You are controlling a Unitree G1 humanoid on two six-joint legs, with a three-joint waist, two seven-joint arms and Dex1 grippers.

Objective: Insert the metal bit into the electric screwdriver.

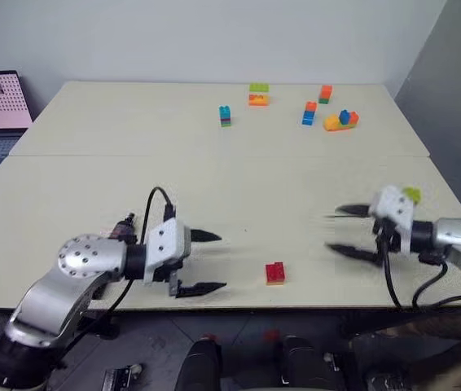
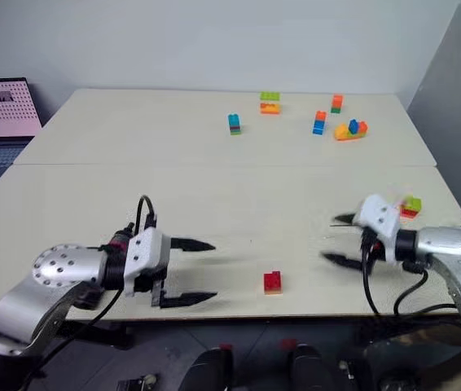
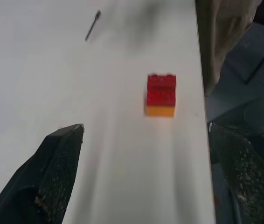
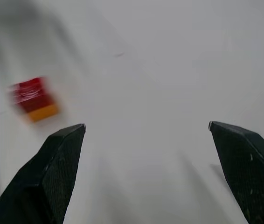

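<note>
Pale table (image 1: 214, 187): both grippers, left (image 1: 202, 262) and right (image 1: 346, 231), spread and empty; red block (image 1: 275, 273) by front edge, thin bit (image 3: 93, 25) beyond, coloured blocks (image 1: 340, 120) at the far edge.

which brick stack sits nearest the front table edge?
The red stack on an orange base, alone between the two grippers near the front edge. Most other stacks cluster toward the far side of the table.
</note>
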